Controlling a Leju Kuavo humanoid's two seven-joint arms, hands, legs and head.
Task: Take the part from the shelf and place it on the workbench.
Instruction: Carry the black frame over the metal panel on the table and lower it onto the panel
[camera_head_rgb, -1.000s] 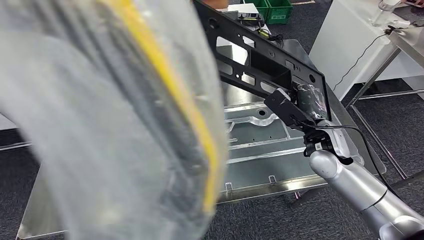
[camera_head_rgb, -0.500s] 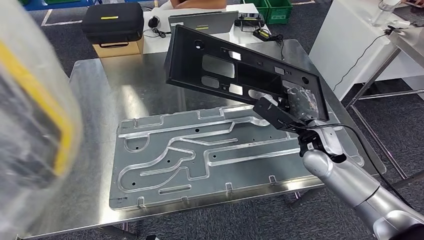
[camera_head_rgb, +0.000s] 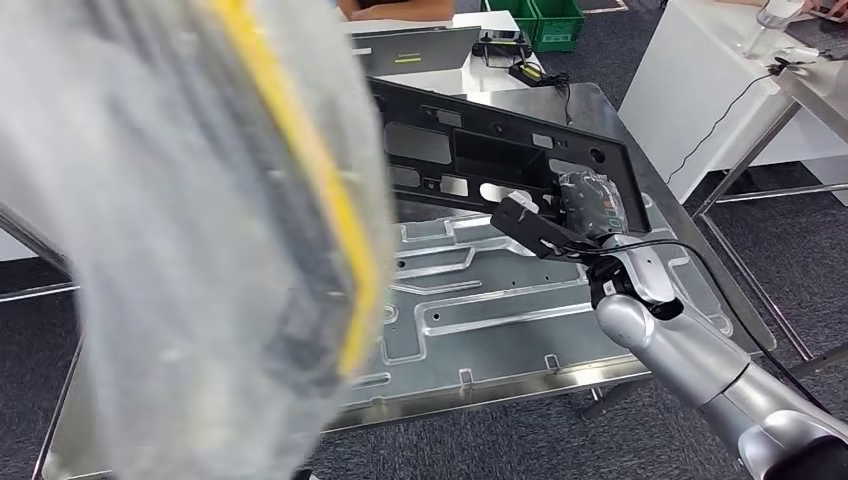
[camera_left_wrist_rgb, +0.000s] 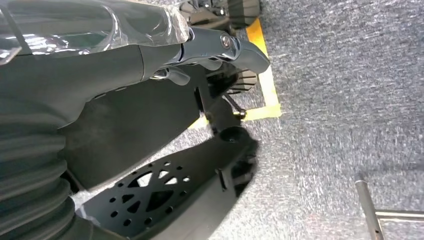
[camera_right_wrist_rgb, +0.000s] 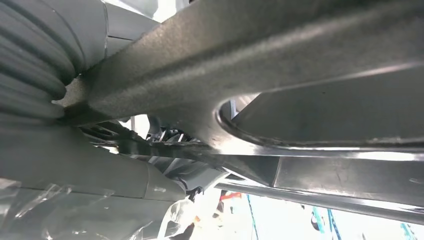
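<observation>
In the head view, the right robot hand (camera_head_rgb: 590, 205), wrapped in clear plastic, grips the right end of the black part (camera_head_rgb: 480, 160), a long perforated frame held tilted above the steel table (camera_head_rgb: 600, 110) and the grey metal panel (camera_head_rgb: 500, 300) lying on it. The right wrist view shows the part (camera_right_wrist_rgb: 280, 55) close up, crossing just beside the thumb. The left wrist view shows the left robot hand (camera_left_wrist_rgb: 150, 55) over grey carpet, fingers extended, nothing in it.
</observation>
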